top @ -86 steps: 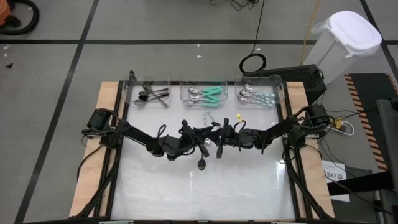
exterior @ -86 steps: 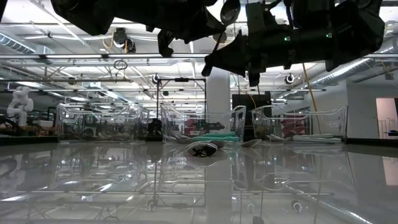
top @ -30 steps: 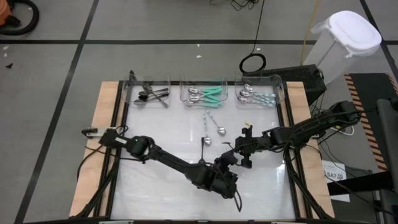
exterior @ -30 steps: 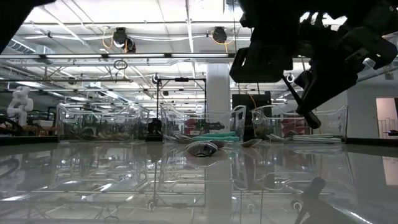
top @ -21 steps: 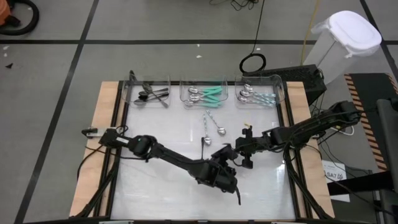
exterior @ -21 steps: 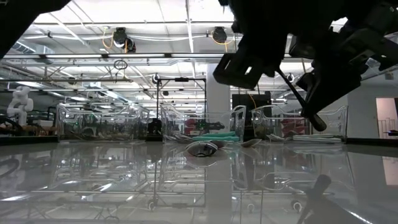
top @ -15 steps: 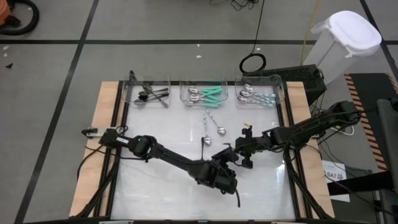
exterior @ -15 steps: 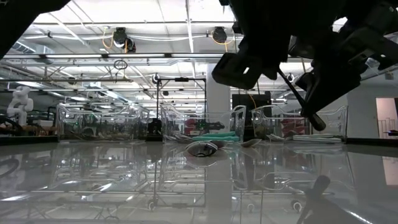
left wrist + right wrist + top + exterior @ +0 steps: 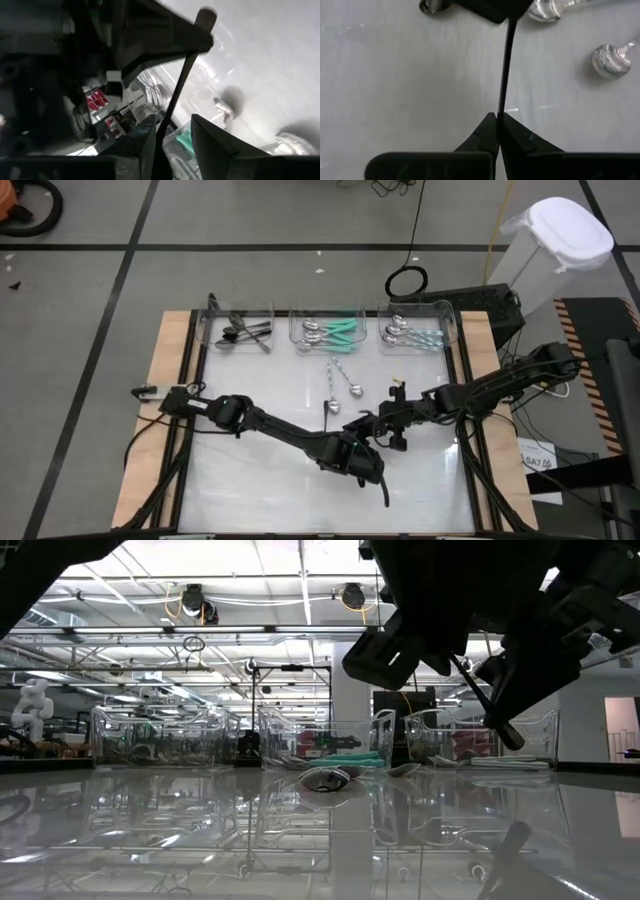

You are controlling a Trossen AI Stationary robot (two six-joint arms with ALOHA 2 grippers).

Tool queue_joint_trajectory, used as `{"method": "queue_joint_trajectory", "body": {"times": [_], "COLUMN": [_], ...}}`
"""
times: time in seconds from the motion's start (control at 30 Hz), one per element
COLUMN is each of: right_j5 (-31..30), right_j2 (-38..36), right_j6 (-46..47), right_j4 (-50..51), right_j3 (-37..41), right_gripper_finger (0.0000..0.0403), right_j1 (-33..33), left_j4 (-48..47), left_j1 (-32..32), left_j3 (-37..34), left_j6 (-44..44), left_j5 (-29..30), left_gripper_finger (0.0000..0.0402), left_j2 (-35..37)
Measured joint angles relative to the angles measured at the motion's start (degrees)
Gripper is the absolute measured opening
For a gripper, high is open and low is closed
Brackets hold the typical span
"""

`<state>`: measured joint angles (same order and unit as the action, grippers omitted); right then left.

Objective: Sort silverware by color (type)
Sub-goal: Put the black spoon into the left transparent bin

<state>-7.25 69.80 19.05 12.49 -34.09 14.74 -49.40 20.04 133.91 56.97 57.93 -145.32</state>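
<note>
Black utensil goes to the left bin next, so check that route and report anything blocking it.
Nothing visible stands between the black utensil and the left bin; two loose spoons only lie flat near that route.

Table top [image 9: 260, 480] is glossy white, mirror-like in the low view, with a bare wood border [image 9: 168, 370]. Bins [image 9: 415, 310] are clear plastic. Loose spoons [image 9: 610, 55] have polished shiny metal bowls; the black utensil [image 9: 504, 70] looks matt.

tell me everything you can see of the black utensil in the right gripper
The thin black utensil looks like a slim, straight, matt dark handle with a small rounded tip. The right gripper holds one end between its fingers. The utensil is tilted and hangs clear above the glossy white table, which mirrors it. The left gripper is part open around it.
</note>
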Motion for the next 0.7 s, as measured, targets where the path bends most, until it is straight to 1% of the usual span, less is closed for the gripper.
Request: {"method": "queue_joint_trajectory", "body": {"times": [0.2, 0.37, 0.5, 0.7], "right_j5": [0.10, 4.15, 4.72, 10.31], "right_j2": [0.39, 0.38, 0.37, 0.38], "right_j6": [-0.32, -1.58, -2.23, -3.57], "right_j4": [1.23, 1.20, 1.16, 1.29], "right_j3": [0.00, 0.00, 0.00, 0.00], "right_gripper_finger": [0.0004, 0.0004, 0.0004, 0.0004], "right_j1": [0.00, -0.04, -0.04, -0.09], "left_j4": [0.05, 0.03, 0.03, 0.06], "left_j1": [-0.32, -0.43, -0.38, -0.41], "left_j3": [0.00, 0.00, 0.00, 0.00], "left_j6": [2.93, 3.47, 5.13, 8.21], "left_j5": [-0.97, -1.39, -1.40, -3.14], "left_gripper_finger": [0.0122, 0.0122, 0.0122, 0.0122], "left_j2": [0.00, 0.00, 0.00, 0.00]}}
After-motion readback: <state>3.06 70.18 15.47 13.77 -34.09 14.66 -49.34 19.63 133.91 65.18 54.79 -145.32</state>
